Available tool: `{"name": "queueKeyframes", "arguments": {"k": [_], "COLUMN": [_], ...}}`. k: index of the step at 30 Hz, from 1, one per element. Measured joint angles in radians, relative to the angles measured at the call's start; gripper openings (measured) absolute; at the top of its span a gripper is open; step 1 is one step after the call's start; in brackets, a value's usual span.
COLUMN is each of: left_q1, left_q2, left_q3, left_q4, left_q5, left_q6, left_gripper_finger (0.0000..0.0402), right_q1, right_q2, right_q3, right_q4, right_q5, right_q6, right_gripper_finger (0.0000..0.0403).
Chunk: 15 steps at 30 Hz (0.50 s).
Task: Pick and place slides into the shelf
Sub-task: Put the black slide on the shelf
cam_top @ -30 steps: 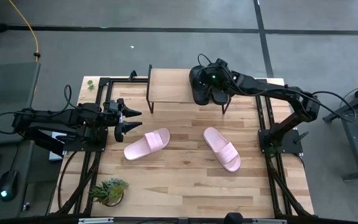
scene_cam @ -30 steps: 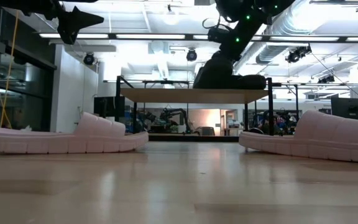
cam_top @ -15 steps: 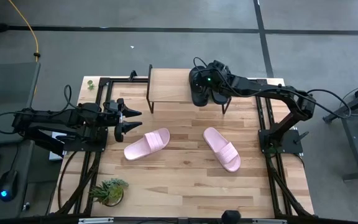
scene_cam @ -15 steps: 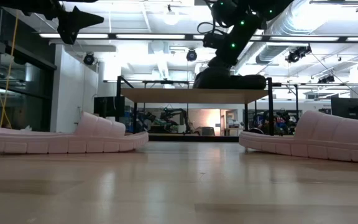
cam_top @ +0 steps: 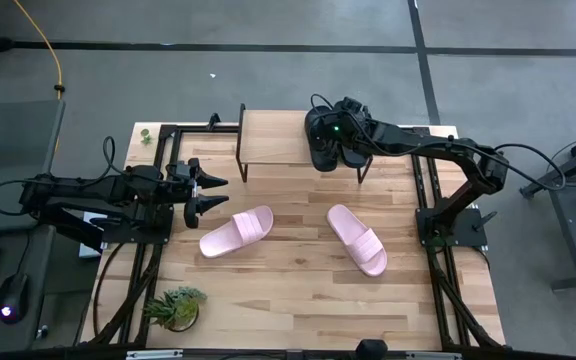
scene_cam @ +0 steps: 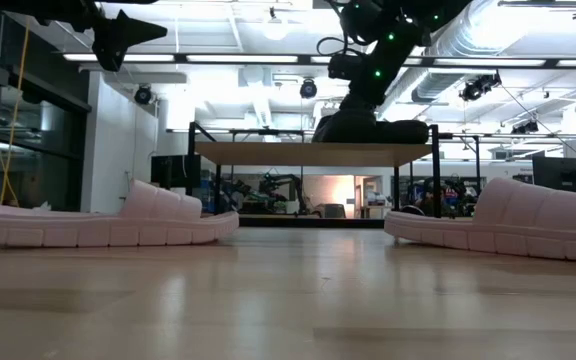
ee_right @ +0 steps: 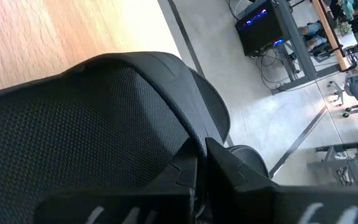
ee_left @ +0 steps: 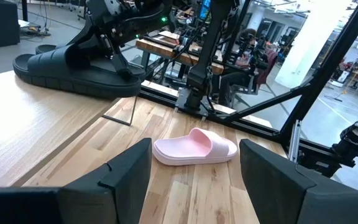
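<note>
The shelf [cam_top: 273, 140] stands at the table's far side on thin black legs. Two black slides lie on its right end. My right gripper [cam_top: 331, 130] is above the left black slide [cam_top: 320, 148] and shut on it; the other black slide [cam_top: 355, 152] lies beside it. Two pink slides [cam_top: 236, 232] [cam_top: 357, 238] rest sole down on the tabletop in front of the shelf. My left gripper [cam_top: 218, 193] hovers open near the table's left edge, pointing toward the right, touching nothing. My right gripper comes from above and pinches the black slide's strap at its edge [ee_right: 188, 140] between the two fingers. The slide lies sole down on the shelf top [scene_cam: 268, 153]. The gripper itself hides how far back the strap reaches.
A small potted plant [cam_top: 173, 305] stands at the table's near left corner. Black frame rails [cam_top: 423, 200] run along both sides of the table. The wood between and in front of the pink slides is bare. The left half of the shelf top carries nothing.
My right gripper has moved a little down over the shelf's right end and then held still. The pink slides and my left arm have not moved.
</note>
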Motion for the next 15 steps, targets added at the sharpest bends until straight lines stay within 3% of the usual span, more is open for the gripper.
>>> {"name": "queueKeyframes", "arguments": {"k": [9,15], "left_q1": [0.0,0.0], "left_q2": [0.0,0.0], "left_q3": [0.0,0.0], "left_q4": [-0.003,-0.003], "left_q5": [0.004,0.007], "left_q6": [0.0,0.0], "left_gripper_finger": [0.0225,0.0225], "right_q1": [0.0,-0.001], "right_q2": [0.001,0.004], "right_q3": [0.0,-0.002], "right_q4": [-0.027,-0.037], "right_q5": [0.002,0.014], "right_q6": [0.009,0.011], "right_gripper_finger": [0.0003,0.0062]}}
